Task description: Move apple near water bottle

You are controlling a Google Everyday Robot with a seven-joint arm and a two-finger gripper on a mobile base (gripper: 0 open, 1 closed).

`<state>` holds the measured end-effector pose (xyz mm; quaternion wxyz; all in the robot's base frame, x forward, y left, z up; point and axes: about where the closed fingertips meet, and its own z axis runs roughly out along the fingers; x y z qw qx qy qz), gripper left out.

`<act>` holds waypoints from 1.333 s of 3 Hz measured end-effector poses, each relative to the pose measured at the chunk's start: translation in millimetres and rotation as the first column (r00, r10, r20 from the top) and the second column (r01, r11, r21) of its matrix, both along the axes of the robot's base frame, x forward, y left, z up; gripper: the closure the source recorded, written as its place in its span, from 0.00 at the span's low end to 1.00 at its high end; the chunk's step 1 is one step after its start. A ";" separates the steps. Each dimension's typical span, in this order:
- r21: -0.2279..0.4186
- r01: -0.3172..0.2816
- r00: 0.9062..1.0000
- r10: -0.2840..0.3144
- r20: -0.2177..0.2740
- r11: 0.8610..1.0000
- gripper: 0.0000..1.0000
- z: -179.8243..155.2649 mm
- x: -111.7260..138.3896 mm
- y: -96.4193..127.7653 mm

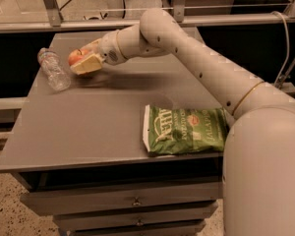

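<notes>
The red-orange apple (76, 56) is loose between the open fingers of my gripper (82, 59) at the far left of the grey table (88, 127), just above its top. The gripper is opening around the apple, with one pale finger (87, 65) under it. The clear crinkled water bottle (53, 70) lies on its side just left of the apple, a small gap between them.
A green chip bag (184, 130) lies flat near the table's front right edge. My arm stretches across the table's right side. A metal rail runs behind the table. Drawers sit below the front edge.
</notes>
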<state>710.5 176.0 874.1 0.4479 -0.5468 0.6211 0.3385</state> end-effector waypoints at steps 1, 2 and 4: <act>0.013 -0.011 1.000 0.012 -0.012 1.000 0.17 -3.8 -2.4 3.2; 0.025 -0.018 1.000 0.019 -0.024 1.000 0.00 -6.9 -4.6 5.2; 0.019 -0.001 1.000 0.001 -0.019 1.000 0.00 -4.9 -5.8 -6.8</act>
